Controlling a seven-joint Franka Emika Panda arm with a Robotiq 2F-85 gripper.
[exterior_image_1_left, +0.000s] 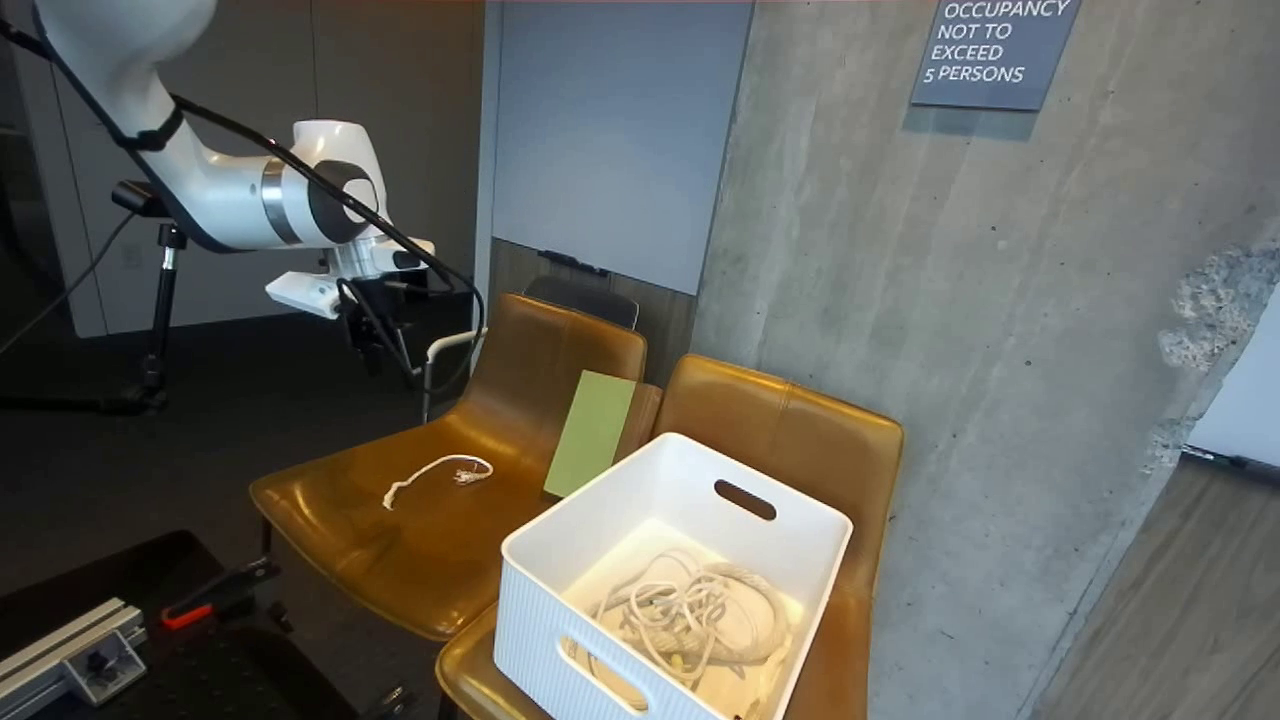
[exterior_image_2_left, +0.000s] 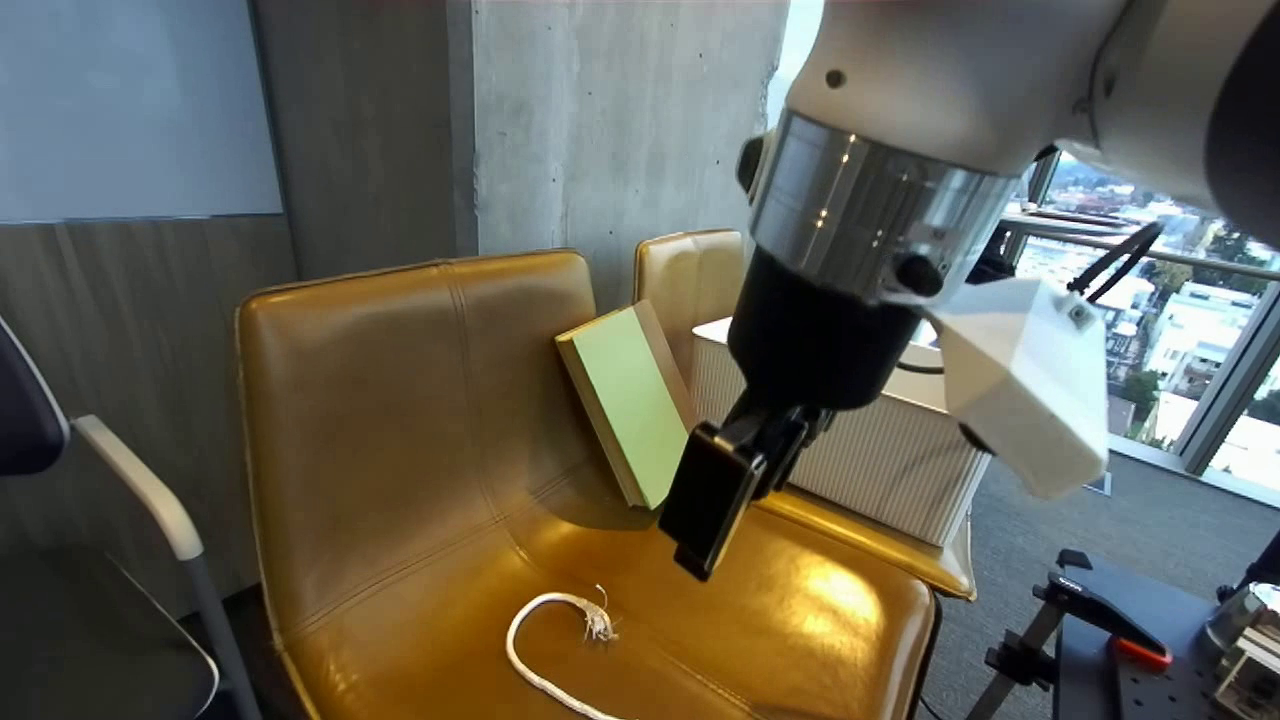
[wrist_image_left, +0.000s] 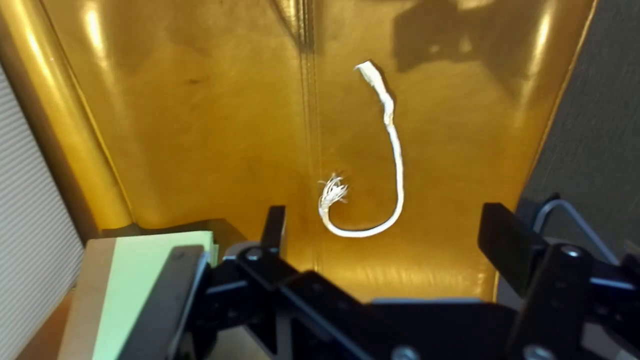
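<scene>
Above the brown chair (wrist_image_left: 200, 150), the gripper (wrist_image_left: 382, 230) hangs with its fingers (wrist_image_left: 505, 245) spread wide, nothing gripped in the gap between them, well above the white rope (wrist_image_left: 399, 172). The rope lies on the chair in a hook shape with one end frayed, seen through that gap in the wrist view. A green book (exterior_image_2_left: 630, 400) leans on the same chair, near the white bin (exterior_image_1_left: 530, 620), where more rope (exterior_image_1_left: 690, 605) lies tangled.
</scene>
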